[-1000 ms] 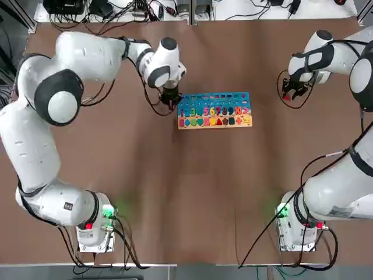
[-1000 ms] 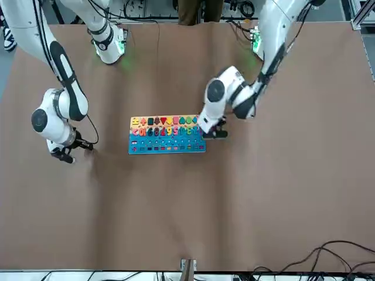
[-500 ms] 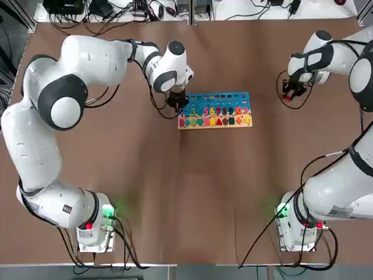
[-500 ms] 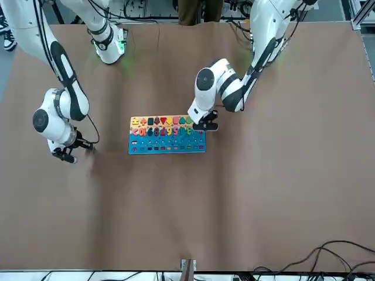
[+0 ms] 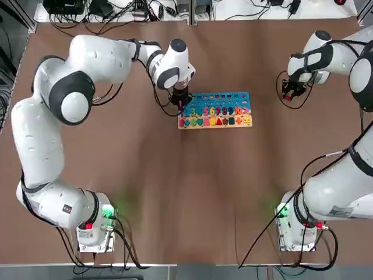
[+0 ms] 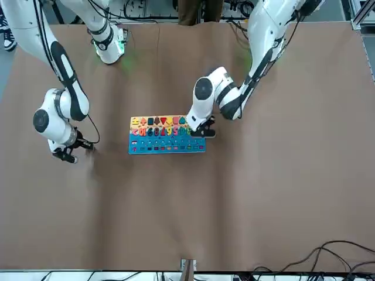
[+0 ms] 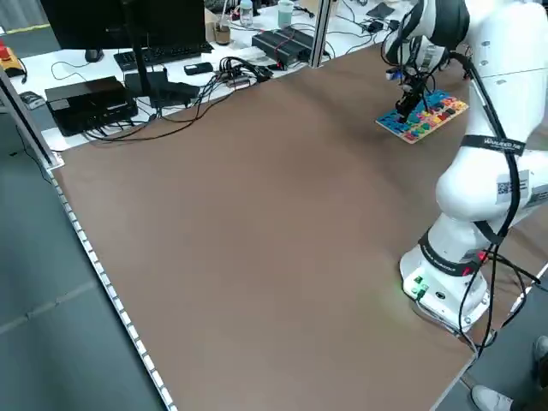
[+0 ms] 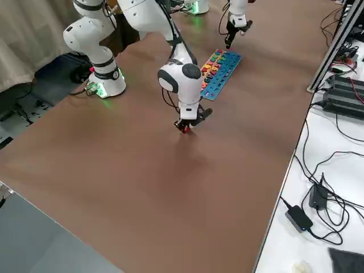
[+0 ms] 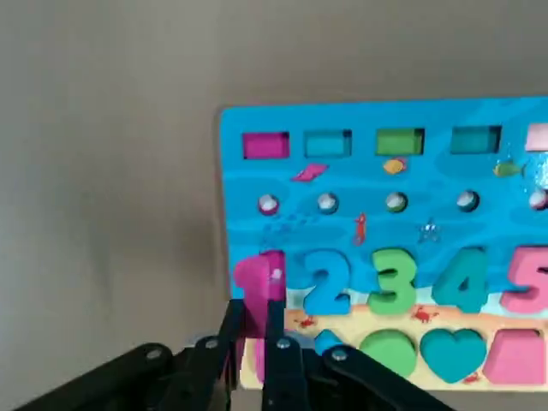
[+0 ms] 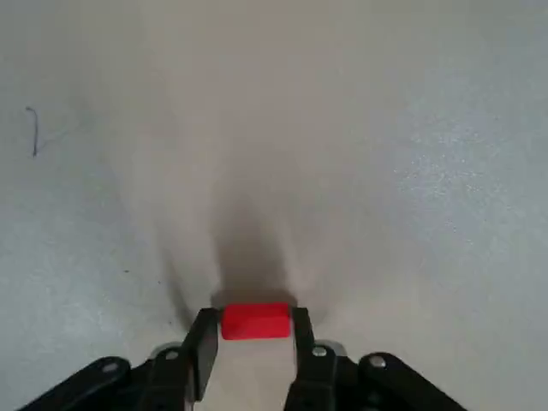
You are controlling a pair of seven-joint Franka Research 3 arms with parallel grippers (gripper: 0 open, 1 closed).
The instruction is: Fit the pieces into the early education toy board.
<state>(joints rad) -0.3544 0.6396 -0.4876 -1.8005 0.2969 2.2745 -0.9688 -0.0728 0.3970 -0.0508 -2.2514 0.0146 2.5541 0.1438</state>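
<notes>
Since a second ago, when it hung just off the board's (image 5: 214, 109) end, the left claw (image 9: 250, 330), pinched on a pink "1" (image 9: 257, 287), has swung over the slot beside the blue 2, so seating looks imminent. Far off, the right claw (image 10: 254, 338) has just closed on a red block (image 10: 254, 320) on the table. Only numerals 2–5 read clearly.

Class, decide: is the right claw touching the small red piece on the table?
Touching. The right wrist view shows the right claw with both fingers pressed against the ends of the small red piece, no gap on either side.
</notes>
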